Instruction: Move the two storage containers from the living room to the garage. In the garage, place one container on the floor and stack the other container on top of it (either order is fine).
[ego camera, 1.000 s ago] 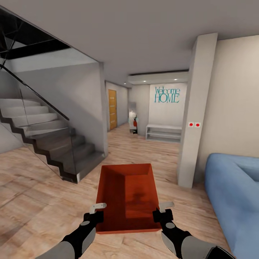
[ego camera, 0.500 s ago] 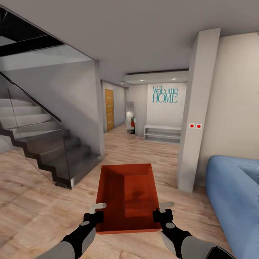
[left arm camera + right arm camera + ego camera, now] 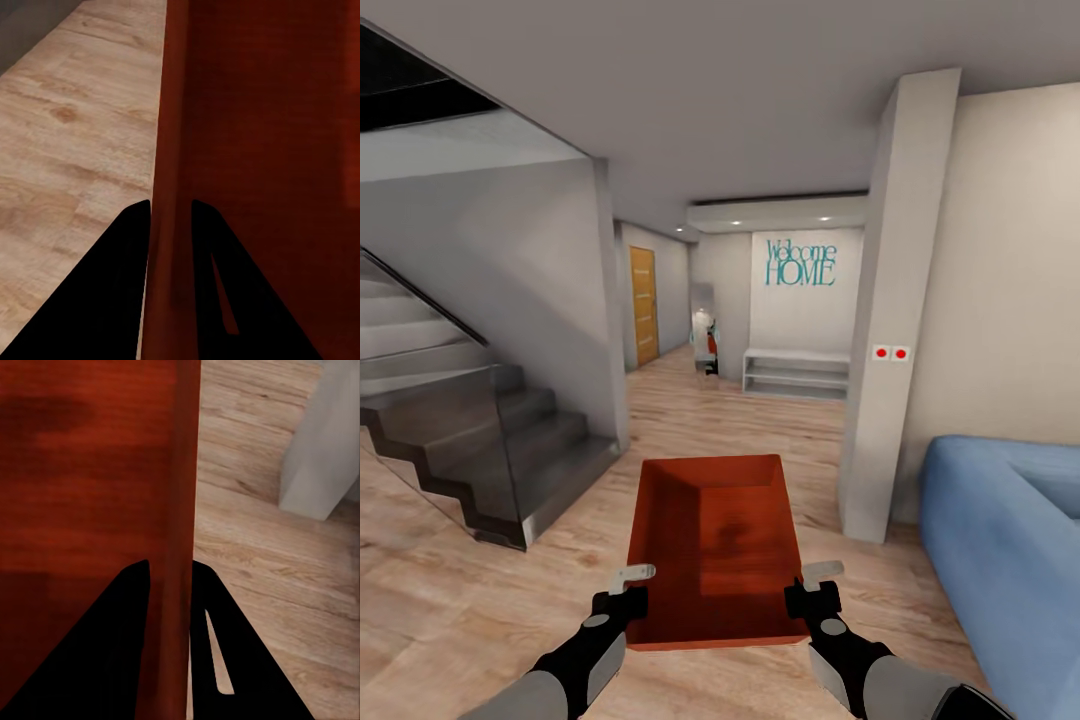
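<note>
orange-red storage container, pale wood-plank floor

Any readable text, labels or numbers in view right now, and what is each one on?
"Welcome HOME": teal lettering on the white wall at the far end of the hallway, above the low white shelf.
The storage container carries no text in the head view or either wrist view.
The two red switches on the pillar show no readable marking; too small to tell.

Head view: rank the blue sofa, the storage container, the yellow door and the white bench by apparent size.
1. Blue sofa, though cut off by the frame edge.
2. Storage container, close behind; held near the camera, so it looks inflated.
3. White bench.
4. Yellow door; roughly alike with the bench, both far off.
</note>
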